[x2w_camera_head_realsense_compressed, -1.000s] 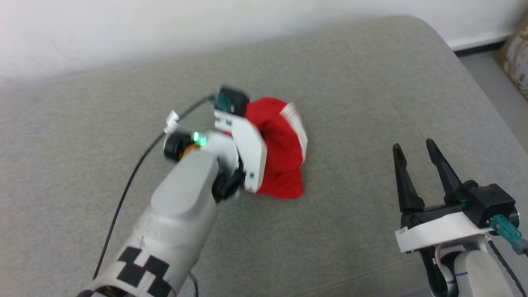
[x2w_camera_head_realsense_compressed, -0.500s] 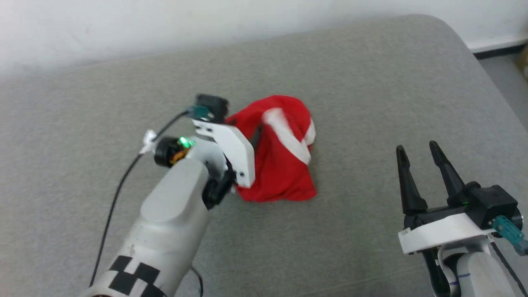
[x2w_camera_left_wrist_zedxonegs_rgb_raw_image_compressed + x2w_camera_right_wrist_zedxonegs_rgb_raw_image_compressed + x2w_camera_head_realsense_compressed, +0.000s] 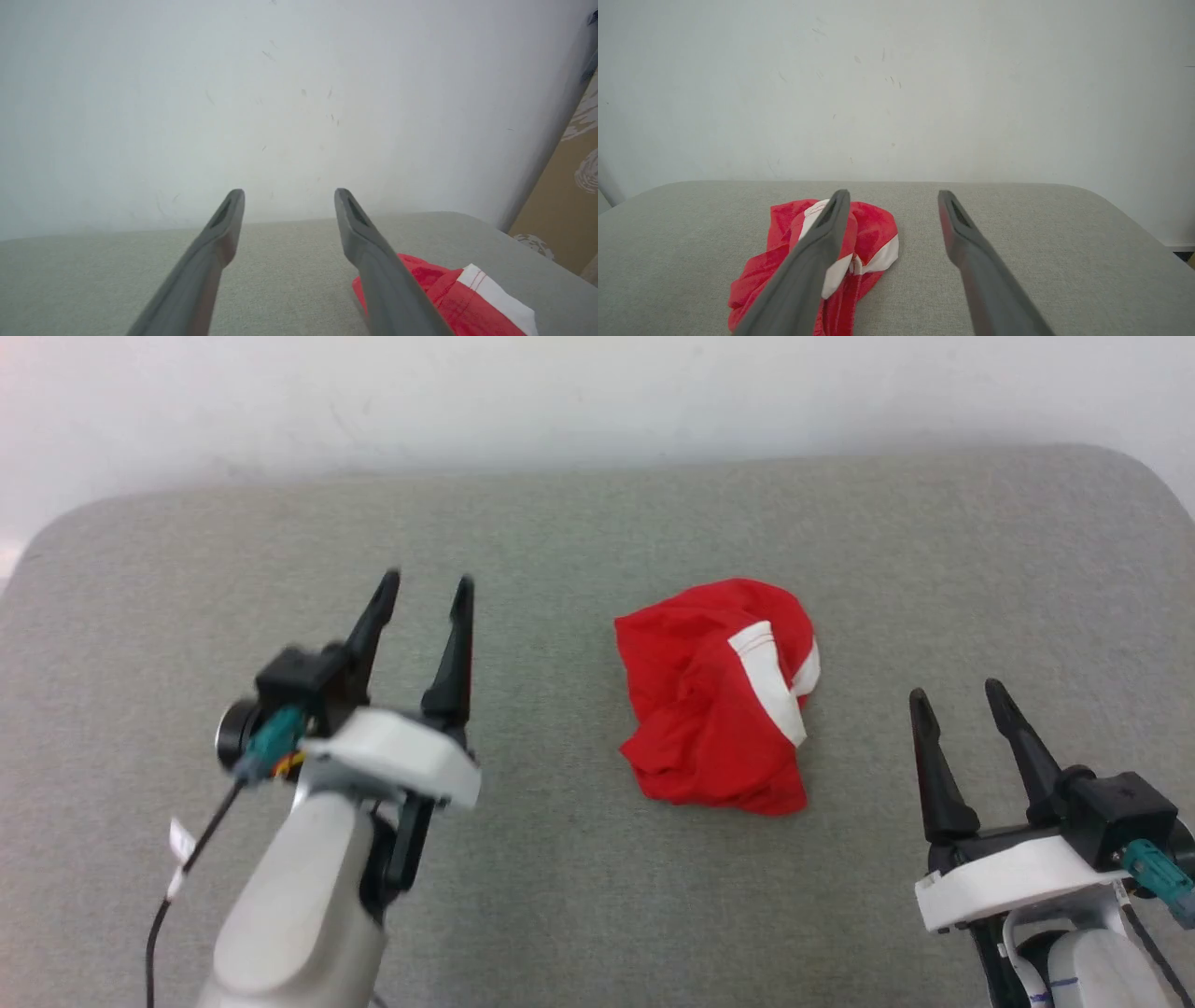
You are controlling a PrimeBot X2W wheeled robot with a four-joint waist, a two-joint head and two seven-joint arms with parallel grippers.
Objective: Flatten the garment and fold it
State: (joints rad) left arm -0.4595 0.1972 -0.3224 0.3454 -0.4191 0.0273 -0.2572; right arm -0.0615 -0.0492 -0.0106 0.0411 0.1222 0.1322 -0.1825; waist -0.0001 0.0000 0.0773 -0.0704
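No legible text, numbers or brand marks in any view.
Small white tag (image 3: 179, 845) beside the left arm (image 3: 299, 915): too small and blurred to read.
White band (image 3: 773, 683) on the garment (image 3: 700, 728): thin red stitch lines, nothing readable.

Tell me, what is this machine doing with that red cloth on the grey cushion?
A two-armed robot is meant to flatten and fold the garment. Right now it lies in a crumpled heap on the grey padded surface, with a white band showing on top. The left pincer and the right pincer hover on either side of it, both open and holding nothing. No flattening is done yet.
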